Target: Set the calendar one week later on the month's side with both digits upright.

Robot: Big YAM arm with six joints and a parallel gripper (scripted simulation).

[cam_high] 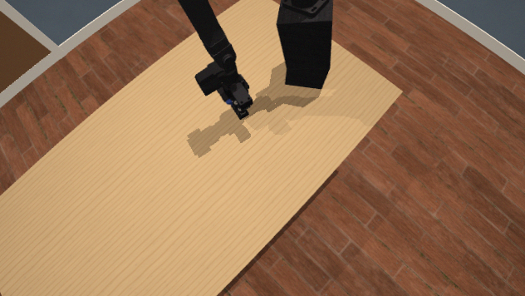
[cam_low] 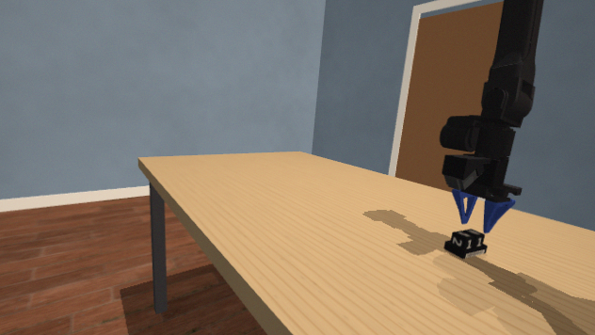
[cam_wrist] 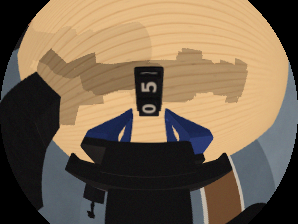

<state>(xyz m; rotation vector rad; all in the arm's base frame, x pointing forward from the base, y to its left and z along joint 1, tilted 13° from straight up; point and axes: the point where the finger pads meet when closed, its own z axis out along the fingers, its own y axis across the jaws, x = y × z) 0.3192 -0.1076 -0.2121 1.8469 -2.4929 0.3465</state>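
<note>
The small black calendar [cam_low: 465,244] [cam_wrist: 149,92] [cam_high: 243,115] stands flat on the wooden table [cam_high: 145,199] [cam_low: 282,207], far from the edges. In the wrist view, the tops of its two cubes show a 5 [cam_wrist: 150,86] and a 0 [cam_wrist: 149,106], side by side in a row. In the exterior view its sides show white digits, a 2 and 1s. I cannot see the month's name. My gripper [cam_low: 475,226] [cam_wrist: 148,112] hangs a little above the calendar. Its blue fingers are open, apart from the cubes and empty.
The arm's black base column [cam_high: 305,50] stands on the table behind the calendar. The arm's shadow lies across the wood around the calendar. The table's near edge [cam_low: 212,254] and a door [cam_low: 447,94] show in the exterior view.
</note>
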